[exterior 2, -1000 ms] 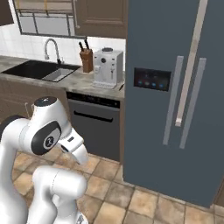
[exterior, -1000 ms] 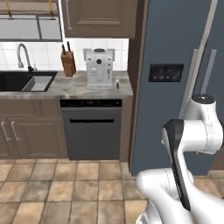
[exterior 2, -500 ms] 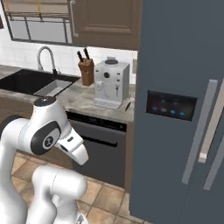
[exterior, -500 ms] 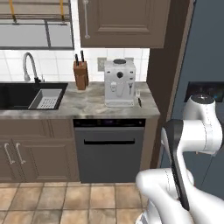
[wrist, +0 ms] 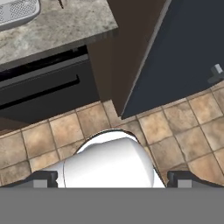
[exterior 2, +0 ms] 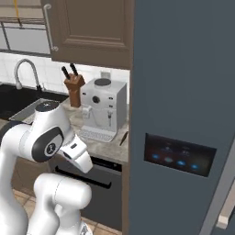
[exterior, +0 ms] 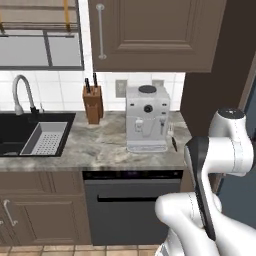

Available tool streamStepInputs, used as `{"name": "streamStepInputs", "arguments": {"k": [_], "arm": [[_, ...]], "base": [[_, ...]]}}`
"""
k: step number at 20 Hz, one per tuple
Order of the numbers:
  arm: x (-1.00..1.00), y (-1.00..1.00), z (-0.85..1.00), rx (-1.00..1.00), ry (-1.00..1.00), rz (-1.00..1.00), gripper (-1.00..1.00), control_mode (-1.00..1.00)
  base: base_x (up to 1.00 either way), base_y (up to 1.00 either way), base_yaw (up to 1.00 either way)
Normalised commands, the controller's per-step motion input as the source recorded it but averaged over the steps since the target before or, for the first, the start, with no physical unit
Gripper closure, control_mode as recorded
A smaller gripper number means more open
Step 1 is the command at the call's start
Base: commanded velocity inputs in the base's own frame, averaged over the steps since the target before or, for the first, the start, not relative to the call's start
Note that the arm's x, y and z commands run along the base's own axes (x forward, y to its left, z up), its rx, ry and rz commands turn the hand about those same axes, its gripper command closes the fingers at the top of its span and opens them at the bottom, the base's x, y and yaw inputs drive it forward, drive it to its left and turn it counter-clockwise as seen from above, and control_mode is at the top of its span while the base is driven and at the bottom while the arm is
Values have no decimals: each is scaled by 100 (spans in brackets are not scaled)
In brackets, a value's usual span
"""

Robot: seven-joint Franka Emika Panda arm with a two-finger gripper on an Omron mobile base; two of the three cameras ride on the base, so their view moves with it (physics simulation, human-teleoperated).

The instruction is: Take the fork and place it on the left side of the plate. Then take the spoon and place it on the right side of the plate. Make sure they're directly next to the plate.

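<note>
A slim dark handle, which looks like the fork [exterior: 173, 144], lies on the marble counter [exterior: 105, 147] just right of the coffee machine [exterior: 146, 118]. In the right base view the fork [exterior 2: 123, 137] sits close to the fridge-side panel. Its head is too small to make out. The spoon and the plate are out of view. My gripper [wrist: 112, 180] points down at the tiled floor in front of the dishwasher, higher than the counter and apart from it. Its two fingertips [wrist: 43, 179] stand wide apart and it is open, holding nothing.
A knife block [exterior: 92, 103] stands left of the coffee machine, with a black sink [exterior: 15, 132], a grey drainer [exterior: 46, 139] and a faucet beyond it. The dishwasher [exterior: 132, 200] sits below the counter. The tall grey fridge [exterior 2: 183, 114] walls off the right, and an upper cabinet [exterior: 150, 35] hangs above.
The base has driven toward the counter, so the coffee machine, knife block and fridge now look larger and nearer. The arm keeps its folded pose and the gripper stays open.
</note>
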Motion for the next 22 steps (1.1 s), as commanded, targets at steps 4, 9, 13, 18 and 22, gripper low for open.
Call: {"name": "streamStepInputs", "arguments": {"k": [4,9,13,18,22], "arm": [[0,0,0,0,0,0,-100,100],[0,0,0,0,0,0,-100,100],[0,0,0,0,0,0,-100,100],[0,0,0,0,0,0,-100,100],[17,0,-2,0,2,0,-100,-100]], "base": [[65,5,0],[49,6,0],[48,6,0],[77,23,0],[52,3,0]]}}
